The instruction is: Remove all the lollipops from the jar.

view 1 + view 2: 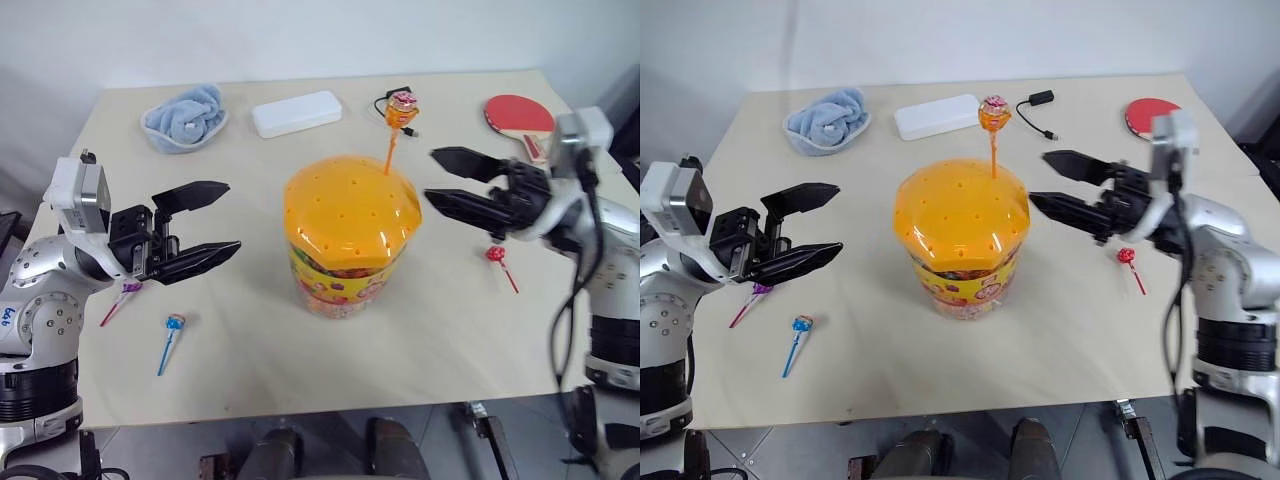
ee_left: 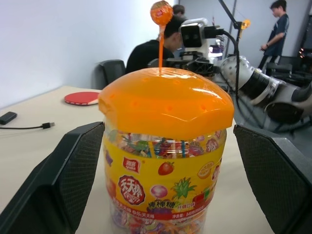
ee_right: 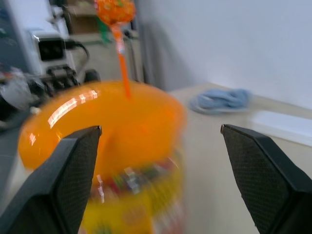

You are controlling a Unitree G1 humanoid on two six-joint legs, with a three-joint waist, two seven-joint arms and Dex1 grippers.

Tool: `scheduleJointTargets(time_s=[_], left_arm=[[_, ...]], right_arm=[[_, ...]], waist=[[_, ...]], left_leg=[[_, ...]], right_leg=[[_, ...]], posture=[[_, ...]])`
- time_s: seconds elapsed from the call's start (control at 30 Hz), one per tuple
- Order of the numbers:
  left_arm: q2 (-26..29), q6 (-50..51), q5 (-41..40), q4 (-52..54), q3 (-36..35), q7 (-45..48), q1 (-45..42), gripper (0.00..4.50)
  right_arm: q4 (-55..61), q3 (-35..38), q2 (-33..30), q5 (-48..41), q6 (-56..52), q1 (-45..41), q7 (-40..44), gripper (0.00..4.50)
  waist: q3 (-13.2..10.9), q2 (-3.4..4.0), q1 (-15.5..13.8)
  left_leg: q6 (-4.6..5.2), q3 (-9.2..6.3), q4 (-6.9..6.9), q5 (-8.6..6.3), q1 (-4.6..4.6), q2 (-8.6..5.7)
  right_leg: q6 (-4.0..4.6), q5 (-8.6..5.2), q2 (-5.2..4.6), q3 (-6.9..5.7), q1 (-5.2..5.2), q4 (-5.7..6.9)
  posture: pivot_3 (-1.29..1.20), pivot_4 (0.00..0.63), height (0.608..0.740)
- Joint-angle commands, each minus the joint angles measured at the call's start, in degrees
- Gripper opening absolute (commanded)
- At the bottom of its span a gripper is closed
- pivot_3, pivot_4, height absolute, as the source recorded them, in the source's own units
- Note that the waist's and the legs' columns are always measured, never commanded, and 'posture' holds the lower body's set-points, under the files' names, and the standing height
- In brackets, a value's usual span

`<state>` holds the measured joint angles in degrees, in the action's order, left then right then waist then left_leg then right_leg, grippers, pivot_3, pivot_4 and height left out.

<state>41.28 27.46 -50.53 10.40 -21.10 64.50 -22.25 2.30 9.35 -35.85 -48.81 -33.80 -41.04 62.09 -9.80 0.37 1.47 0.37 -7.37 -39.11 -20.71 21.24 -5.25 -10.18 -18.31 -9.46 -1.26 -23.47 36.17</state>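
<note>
While three lollipops, purple [image 1: 130, 289], blue [image 1: 175, 323] and red [image 1: 495, 254], are laid on the table [image 1: 420, 330], the orange lollipop [image 1: 401, 108] is left in the jar [image 1: 345, 235], flanked by the released left claw [image 1: 200, 222] and right claw [image 1: 443, 177].

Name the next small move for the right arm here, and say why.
Probably bring the open right gripper up to the orange lollipop and close its fingers on the stick. It is the one lollipop standing in the jar; the red, blue and purple ones lie on the table.
</note>
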Motion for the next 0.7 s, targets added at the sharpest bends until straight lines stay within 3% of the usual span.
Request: scheduleJointTargets(time_s=[0.03, 0.13, 0.23, 0.57, 0.7], left_arm=[[0.4, 0.1, -1.6, 1.4, -1.7, -0.3, 0.6, 4.50], [0.2, 0.2, -1.8, 2.4, -2.0, -0.6, 1.6, 4.50], [0.3, 0.1, -2.1, 3.0, -2.5, -0.9, 2.5, 4.50], [0.1, -0.4, -2.3, 3.9, -2.4, -1.6, 3.5, 4.50], [-0.3, -0.2, -2.5, 4.1, -1.4, -1.5, 2.7, 4.50]], right_arm=[[1.5, -2.4, 3.2, 2.5, 2.4, -3.7, -1.6, 4.11], [1.1, -3.2, 6.2, 2.5, 3.1, -5.7, -1.3, 4.11], [1.2, -3.6, 7.3, 2.2, 2.6, -6.5, -0.9, 3.50], [-0.9, -2.2, 7.5, 1.3, 3.1, -8.5, 1.1, 0.15], [-3.5, 3.2, 5.7, -3.7, 0.8, -12.3, 2.0, 0.02]], waist=[[0.0, 0.00, 0.0], [0.0, 0.00, 0.2], [0.0, 0.00, 0.3], [0.0, 0.00, 0.5], [0.0, 0.00, 0.4]], left_leg=[[0.00, -0.01, 0.00, 0.00, 0.00, -0.01], [0.01, -0.06, 0.02, 0.00, -0.01, -0.02], [0.01, -0.07, 0.01, 0.00, -0.02, -0.02], [0.01, -0.03, 0.02, -0.01, -0.03, 0.00], [0.01, -0.02, 0.02, -0.01, -0.03, 0.00]], right_leg=[[0.03, 0.02, 0.00, 0.00, -0.02, 0.04], [0.10, 0.06, 0.00, -0.03, -0.04, 0.10], [0.11, 0.06, 0.00, -0.03, -0.11, 0.26], [0.11, 0.07, 0.01, -0.01, -0.15, 0.35], [0.11, 0.07, 0.01, 0.00, -0.15, 0.34]], posture=[[0.00, 0.150, 0.740], [0.00, 0.150, 0.740], [0.00, 0.150, 0.740], [0.00, 0.150, 0.740], [0.00, 0.150, 0.740]])
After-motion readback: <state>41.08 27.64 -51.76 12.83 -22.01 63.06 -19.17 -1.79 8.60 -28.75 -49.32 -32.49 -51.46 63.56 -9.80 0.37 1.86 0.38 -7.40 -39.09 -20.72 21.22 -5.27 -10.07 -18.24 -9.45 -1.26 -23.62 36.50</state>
